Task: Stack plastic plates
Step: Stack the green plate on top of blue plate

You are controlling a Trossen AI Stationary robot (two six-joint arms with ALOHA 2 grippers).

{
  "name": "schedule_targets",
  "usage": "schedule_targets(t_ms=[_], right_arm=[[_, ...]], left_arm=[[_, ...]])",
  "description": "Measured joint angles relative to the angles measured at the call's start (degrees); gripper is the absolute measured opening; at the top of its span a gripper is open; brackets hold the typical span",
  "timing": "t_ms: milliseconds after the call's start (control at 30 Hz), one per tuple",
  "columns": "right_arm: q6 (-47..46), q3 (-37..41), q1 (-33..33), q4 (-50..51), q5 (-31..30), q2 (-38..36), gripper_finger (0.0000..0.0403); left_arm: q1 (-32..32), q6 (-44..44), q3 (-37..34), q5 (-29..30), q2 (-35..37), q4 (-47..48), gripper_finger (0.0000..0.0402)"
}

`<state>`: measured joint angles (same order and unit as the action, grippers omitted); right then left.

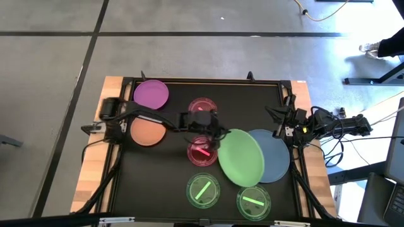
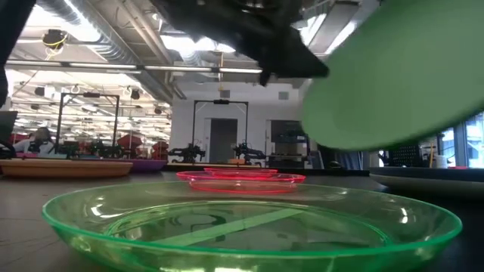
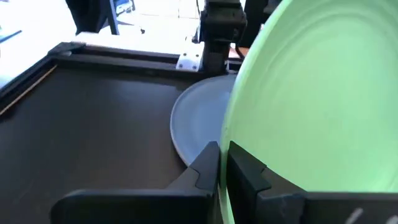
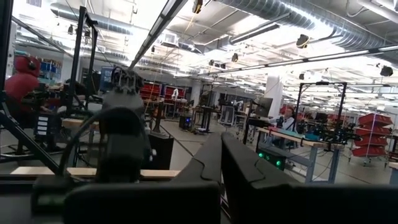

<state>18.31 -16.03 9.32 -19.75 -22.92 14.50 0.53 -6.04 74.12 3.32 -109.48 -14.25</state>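
Observation:
My left gripper (image 1: 218, 135) reaches over the table's middle and is shut on the large green plate (image 1: 241, 157), which shows raised and tilted in the low view (image 2: 393, 68). Beside and below it, the blue-grey plate (image 1: 276, 157) lies flat on the mat. The purple plate (image 1: 151, 94) and the orange plate (image 1: 146, 132) lie at the far left. Two small pink plates (image 1: 202, 106) (image 1: 201, 151) sit in the middle, and two small green striped ones (image 1: 203, 190) (image 1: 254, 200) sit near the front. My right gripper (image 1: 281, 126) waits, shut, at the right edge. No white plate shows. My left gripper (image 3: 224, 165) pinches the large green plate by its rim (image 3: 225, 134), on the side toward the table's left, with one finger on each face. The fingers come at it about level from the table's left. The plate is lifted clear and tilted, partly above the blue-grey plate (image 3: 199, 118).
A raised black frame (image 1: 208, 81) borders the mat, with wooden table edges outside it. The near small green plate (image 2: 249, 223) fills the front of the low view. Bare mat lies at the near left (image 1: 151, 183) and far right (image 1: 252, 104).

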Motion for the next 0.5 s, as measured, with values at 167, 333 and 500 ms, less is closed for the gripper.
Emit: schedule_targets(t_ms=[167,333,500], right_arm=[[0.0,0.0,0.0,-0.3,0.0,0.0,0.0003],[0.2,0.0,0.0,-0.4,0.0,0.0,0.0003],[1.6,0.0,0.0,-0.4,0.0,0.0,0.0003]], left_arm=[[0.0,0.5,8.8,-0.4,-8.3,0.4,0.0017],[0.4,0.4,18.3,-1.9,-14.2,1.8,0.0017],[1.2,0.3,23.1,-1.9,-17.5,3.2,0.0017]])
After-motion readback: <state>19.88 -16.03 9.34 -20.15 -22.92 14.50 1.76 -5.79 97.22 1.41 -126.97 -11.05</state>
